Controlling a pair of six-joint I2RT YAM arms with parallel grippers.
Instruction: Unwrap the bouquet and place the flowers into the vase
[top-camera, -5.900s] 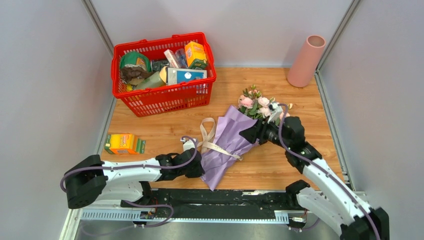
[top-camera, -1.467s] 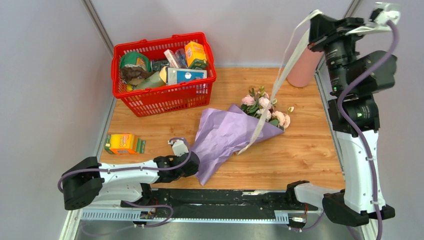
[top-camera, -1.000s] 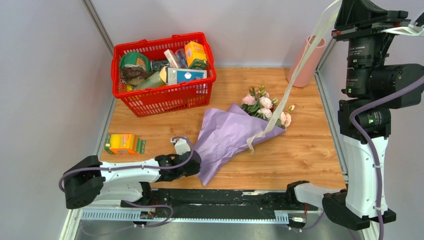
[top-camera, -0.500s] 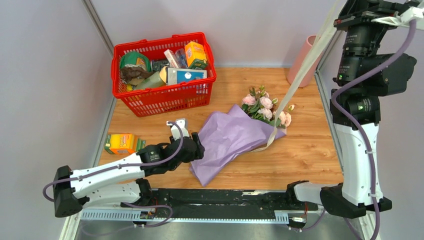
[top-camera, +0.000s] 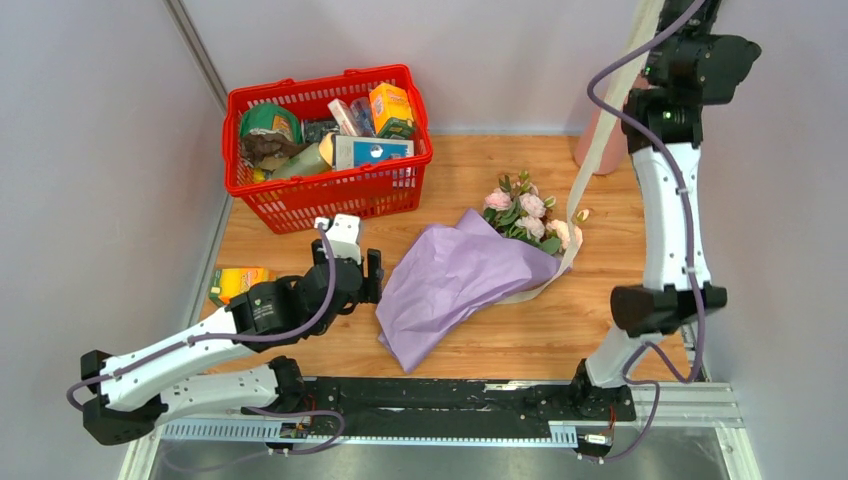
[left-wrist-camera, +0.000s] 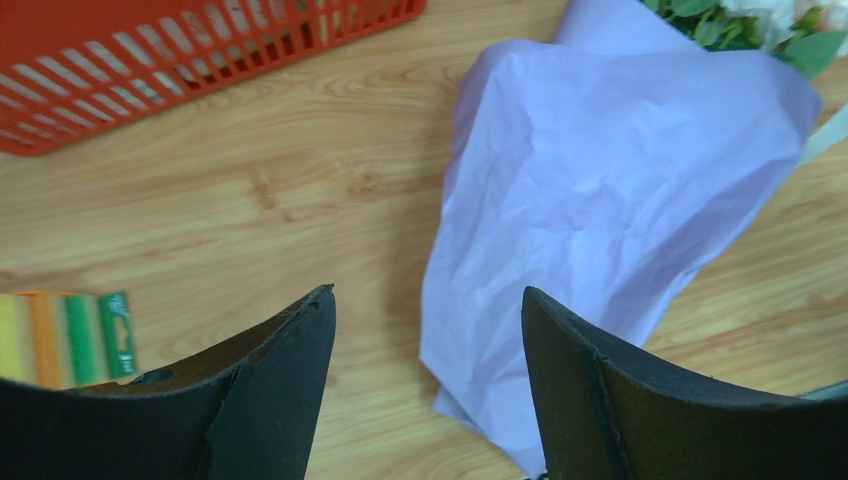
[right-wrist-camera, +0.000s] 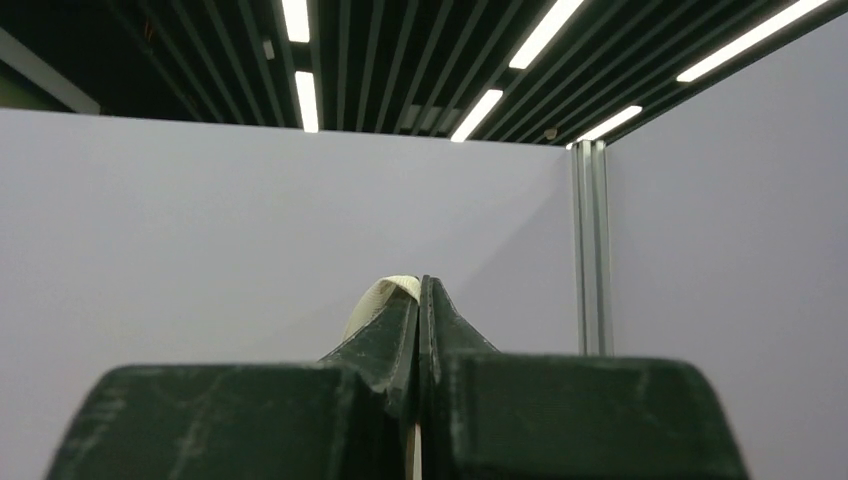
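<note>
The left end effector (left-wrist-camera: 428, 300) is open and empty. It hovers above the table (top-camera: 600, 310), just left of the bouquet (top-camera: 455, 290). The bouquet lies on its side near the table centre. Its lilac paper is loose, and the flowers (top-camera: 525, 212) protrude from its upper right end.

The right end effector (right-wrist-camera: 420, 290) is closed on the cream ribbon (right-wrist-camera: 385, 292), high above the back right corner. The ribbon runs straight down to the bouquet and passes under the paper beside the blooms.

The vase (top-camera: 590, 160) stands upright in the back right corner, partly hidden by the ribbon and the right arm. 1 red basket (top-camera: 330, 195) sits at back left.
</note>
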